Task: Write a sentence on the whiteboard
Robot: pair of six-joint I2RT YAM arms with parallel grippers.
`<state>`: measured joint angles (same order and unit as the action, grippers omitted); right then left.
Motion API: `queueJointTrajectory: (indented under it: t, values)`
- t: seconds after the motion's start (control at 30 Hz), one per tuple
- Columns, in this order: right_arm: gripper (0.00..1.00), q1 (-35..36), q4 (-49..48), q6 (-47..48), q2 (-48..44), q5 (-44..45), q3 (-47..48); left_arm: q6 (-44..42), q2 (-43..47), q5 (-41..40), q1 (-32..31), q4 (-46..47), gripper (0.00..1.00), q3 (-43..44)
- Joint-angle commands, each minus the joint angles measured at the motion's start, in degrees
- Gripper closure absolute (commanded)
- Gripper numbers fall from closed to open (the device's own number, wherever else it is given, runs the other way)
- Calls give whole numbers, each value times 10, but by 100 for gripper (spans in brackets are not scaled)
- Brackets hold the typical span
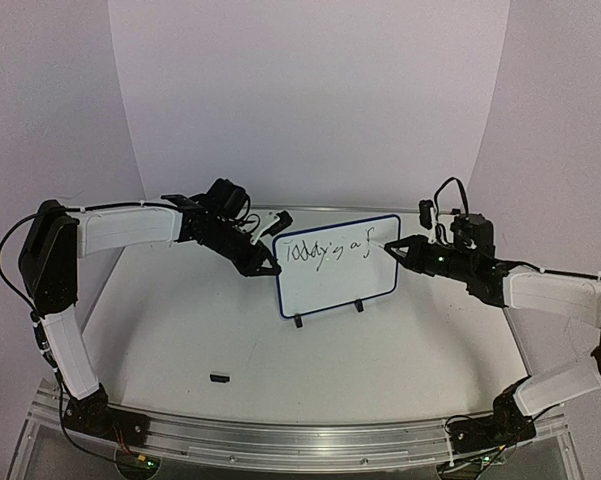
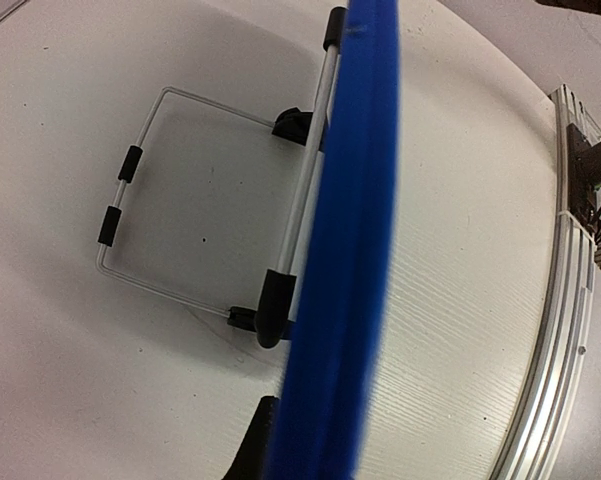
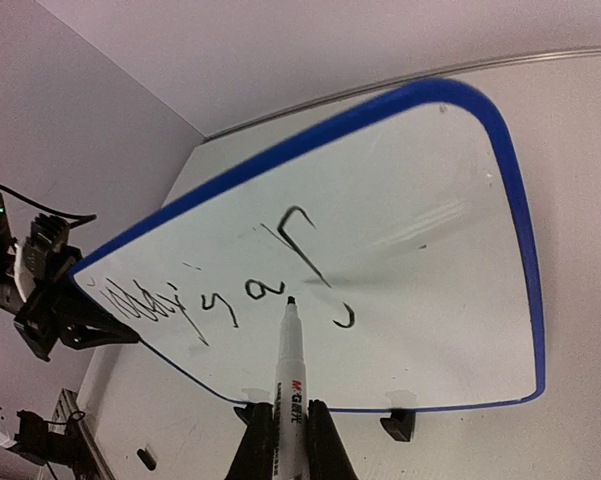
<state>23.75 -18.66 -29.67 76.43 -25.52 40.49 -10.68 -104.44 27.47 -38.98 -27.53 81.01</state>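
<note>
The whiteboard (image 1: 340, 280) stands on its two black feet mid-table, tilted back on a wire stand (image 2: 180, 190). The sentence (image 1: 330, 250) reads roughly "Today is a f" in one line; it also shows in the right wrist view (image 3: 220, 300). My left gripper (image 1: 265, 265) is shut on the board's left edge; in the left wrist view the blurred blue rim (image 2: 345, 250) runs between the jaws, and one dark finger (image 2: 248, 445) shows. My right gripper (image 1: 400, 247) is shut on a black-and-white marker pen (image 3: 290, 385). The pen's tip is at the board by the "f", right of the "a".
A small black cap (image 1: 218, 377) lies on the table front left; it also shows in the right wrist view (image 3: 147, 459). A metal rail (image 1: 300, 435) runs along the near edge. A curved white backdrop (image 1: 310, 100) rises behind the board.
</note>
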Motion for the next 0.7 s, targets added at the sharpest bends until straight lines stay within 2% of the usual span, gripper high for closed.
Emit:
queueJointTrajectory:
  t: [0.0,0.67]
  values:
    - [100,-3,-24,-8,-35,-1,15,-15,1,-23,-2,-13,100,20]
    - [100,-2,-25,5,24,9,39,-15,0,-23,-2,-14,100,20]
